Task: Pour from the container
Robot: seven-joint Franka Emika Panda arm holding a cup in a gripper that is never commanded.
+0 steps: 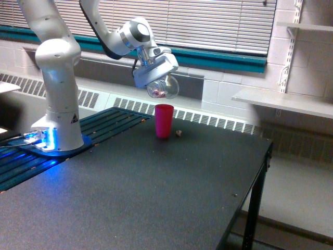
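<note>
Black counter [156, 198] holds a pink cup [164, 121]; above it, fingers [156, 78] grip the clear container [163, 87], tipped sideways, pink bits inside.

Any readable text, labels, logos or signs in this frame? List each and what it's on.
No text reads as words.
Robot arm base: a small yellow triangular warning sticker, symbol too small to make out.
Pink cup, container, gripper, table: no markings visible.
</note>
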